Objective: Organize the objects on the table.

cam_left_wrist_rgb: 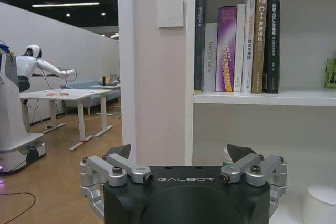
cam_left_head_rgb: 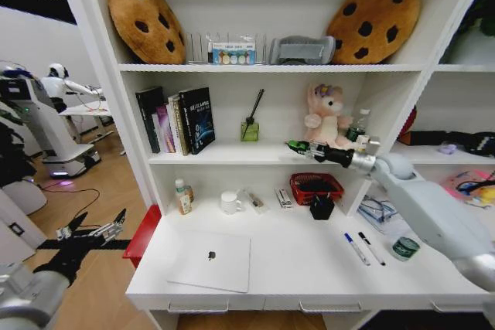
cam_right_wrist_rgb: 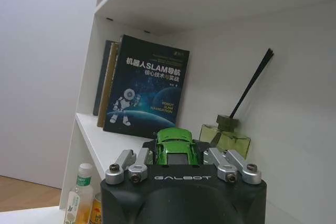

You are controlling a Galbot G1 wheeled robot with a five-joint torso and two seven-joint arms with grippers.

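A tiny green toy car [cam_right_wrist_rgb: 176, 145] sits between the fingers of my right gripper [cam_left_head_rgb: 295, 146], which is shut on it and held just above the middle shelf, between the reed diffuser [cam_left_head_rgb: 249, 127] and the plush toy [cam_left_head_rgb: 326, 117]. On the white table [cam_left_head_rgb: 302, 268] lie a closed silver laptop [cam_left_head_rgb: 210, 259] at the front left, two pens [cam_left_head_rgb: 363, 249] at the right, and a small dark-green round container [cam_left_head_rgb: 404, 248] to the right of them. My left gripper [cam_left_head_rgb: 93, 229] hangs open off the table's left end, facing the shelving upright [cam_left_wrist_rgb: 157, 66].
At the back of the table stand a red mesh basket [cam_left_head_rgb: 317, 187], a black holder [cam_left_head_rgb: 322, 207], a white mug [cam_left_head_rgb: 230, 202] and small bottles [cam_left_head_rgb: 182, 196]. Books [cam_left_head_rgb: 176, 120] fill the middle shelf's left part. A red box [cam_left_head_rgb: 143, 235] sits beside the table's left end.
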